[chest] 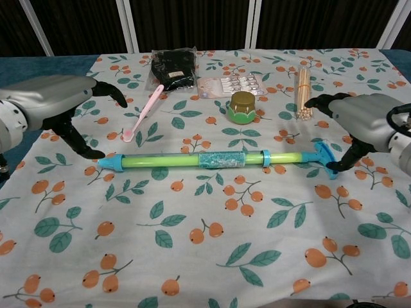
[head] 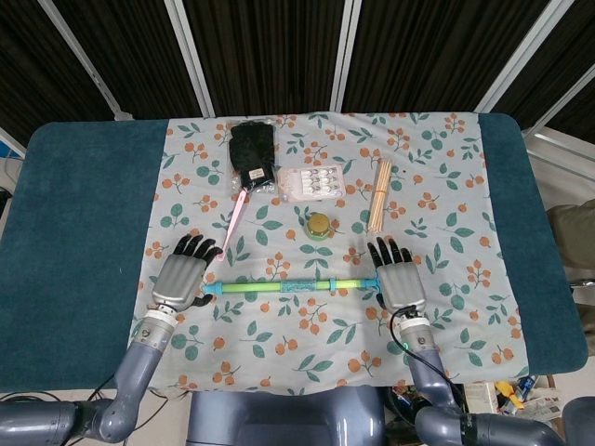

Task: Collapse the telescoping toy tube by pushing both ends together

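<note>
The telescoping toy tube (head: 297, 285) (chest: 212, 158) lies flat on the flowered cloth, green with blue end caps and a blue T-handle (chest: 327, 160) at its right end. My left hand (head: 178, 274) (chest: 54, 106) hovers open just beyond the tube's left end, its fingers spread and holding nothing. At the other end, my right hand (head: 400, 277) (chest: 359, 122) is also open. Its thumb tip is close to the T-handle, but I cannot tell whether it touches.
Behind the tube stand a small gold-lidded jar (chest: 243, 106) and a pink toothbrush (chest: 144, 112). Further back lie a black pouch (head: 253, 153), a blister pack (head: 311, 181) and a bundle of wooden sticks (head: 379, 193). Teal table surface (head: 84, 204) flanks the cloth.
</note>
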Controlling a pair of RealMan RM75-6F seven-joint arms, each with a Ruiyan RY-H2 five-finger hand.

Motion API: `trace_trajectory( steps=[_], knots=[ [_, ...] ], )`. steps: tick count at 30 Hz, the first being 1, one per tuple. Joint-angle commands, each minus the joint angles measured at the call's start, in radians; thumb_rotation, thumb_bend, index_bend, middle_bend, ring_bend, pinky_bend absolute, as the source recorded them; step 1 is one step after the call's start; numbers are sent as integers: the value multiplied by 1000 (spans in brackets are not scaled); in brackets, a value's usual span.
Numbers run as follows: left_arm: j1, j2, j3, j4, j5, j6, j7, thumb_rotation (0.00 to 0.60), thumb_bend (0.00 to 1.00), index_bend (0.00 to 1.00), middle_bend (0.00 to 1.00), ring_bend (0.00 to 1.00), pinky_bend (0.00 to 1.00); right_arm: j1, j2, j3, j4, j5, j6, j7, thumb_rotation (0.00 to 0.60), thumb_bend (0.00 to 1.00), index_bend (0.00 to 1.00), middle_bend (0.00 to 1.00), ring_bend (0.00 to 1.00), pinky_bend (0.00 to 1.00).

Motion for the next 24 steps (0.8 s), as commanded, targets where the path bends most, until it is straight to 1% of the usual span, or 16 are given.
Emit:
trace_trajectory(
  steps=[1,3,5,6,7,8,9,10,15,19,21,24],
  knots=[
    [42,56,32,-31,57,21,-64,600,153,197,118,45,72,-34,55,-22,-37,-19,27,31,600,137,13,4,20,161],
    [70,93,57,-41,105,39,-107,600,144,163,94,29,65,-61,103,-44,-59,-52,48,61,600,120,13,3,19,161],
    [101,128,87,-39,163,69,-145,600,134,90,58,8,53,-92,154,-67,-81,-84,72,98,600,92,11,1,17,161],
    [126,153,112,-33,211,92,-179,600,131,43,36,2,44,-116,193,-85,-98,-113,88,135,600,81,9,0,15,161],
    [168,193,153,-18,255,130,-214,600,130,15,22,0,37,-157,249,-114,-114,-149,123,180,600,67,5,0,11,161],
    [202,225,191,-5,309,161,-258,600,130,2,11,0,29,-191,302,-153,-128,-209,150,230,600,58,2,0,6,161],
    [229,250,219,17,356,184,-302,600,130,0,2,0,22,-219,346,-188,-131,-265,167,284,600,54,0,0,4,161],
    [245,262,231,34,380,199,-325,600,130,0,0,0,19,-237,371,-207,-131,-296,178,318,600,51,0,0,1,161],
    [308,281,258,121,462,267,-390,600,128,0,0,0,8,-304,444,-266,-113,-404,233,433,600,18,0,0,0,159],
    [361,269,269,200,496,311,-429,600,126,0,0,0,0,-356,479,-305,-54,-486,284,504,600,2,0,0,0,158],
    [371,267,264,210,498,311,-441,600,125,0,0,0,0,-369,481,-310,-29,-508,295,535,600,2,0,0,0,158],
    [376,261,245,224,500,305,-452,600,125,0,0,0,0,-374,472,-300,-6,-519,286,565,600,1,0,0,0,158]
  ],
)
